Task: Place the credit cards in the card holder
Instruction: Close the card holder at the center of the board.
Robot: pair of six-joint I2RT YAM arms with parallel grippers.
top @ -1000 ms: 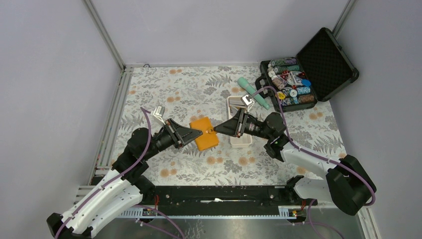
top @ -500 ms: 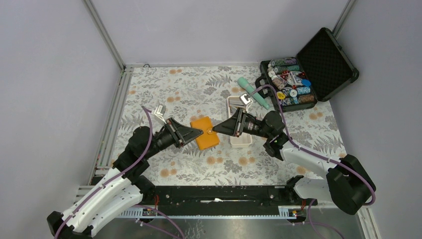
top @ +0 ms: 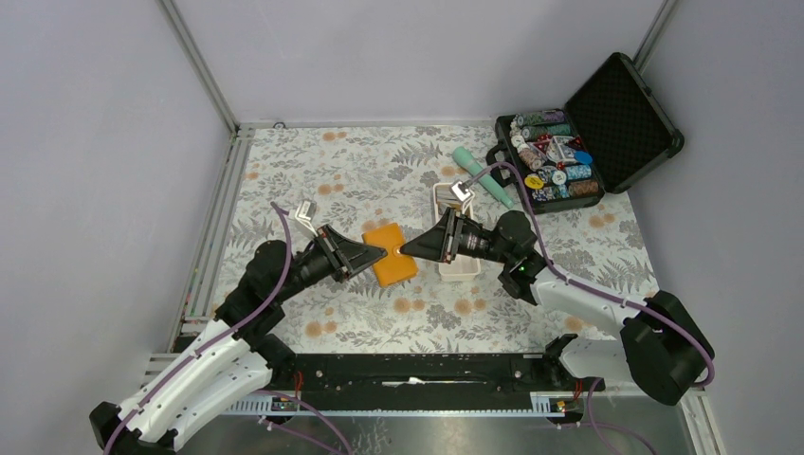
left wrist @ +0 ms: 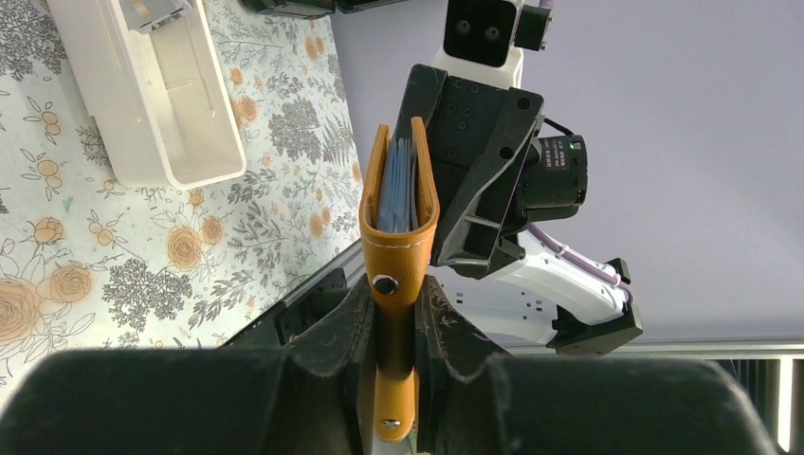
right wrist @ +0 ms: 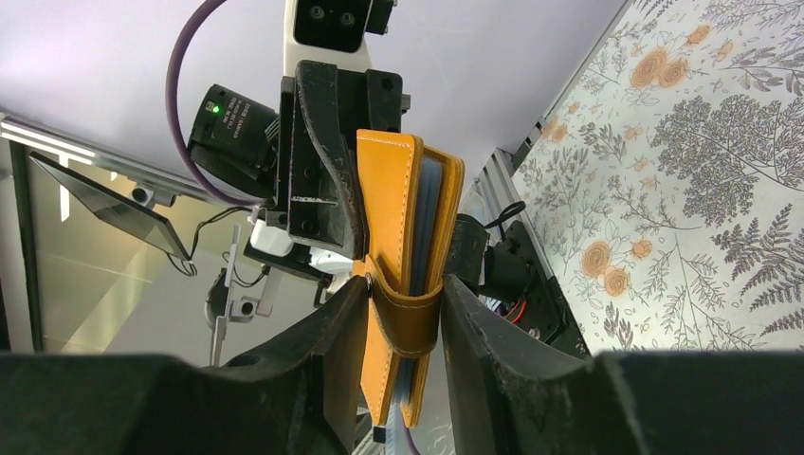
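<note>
The orange card holder [top: 390, 254] hangs above the floral table between both arms, folded almost flat, blue pockets [left wrist: 399, 180] showing inside. My left gripper [top: 373, 254] is shut on its spine edge [left wrist: 398, 289]. My right gripper [top: 410, 248] comes in from the opposite side; its fingers press on the snap tab wrapped round the open edge [right wrist: 405, 294]. Thin grey pieces that look like credit cards [left wrist: 152, 9] lie at the end of the white tray [left wrist: 152, 175], partly cut off by the frame edge.
The white tray [top: 458, 272] lies under the right arm. A teal tube [top: 479, 171] lies behind it. An open black case of poker chips [top: 555, 161] stands at the back right. Metal rails run along the left edge [top: 220, 218].
My right gripper has slid a little to the left, over the holder's snap tab edge. The left gripper and the holder stay in place.
</note>
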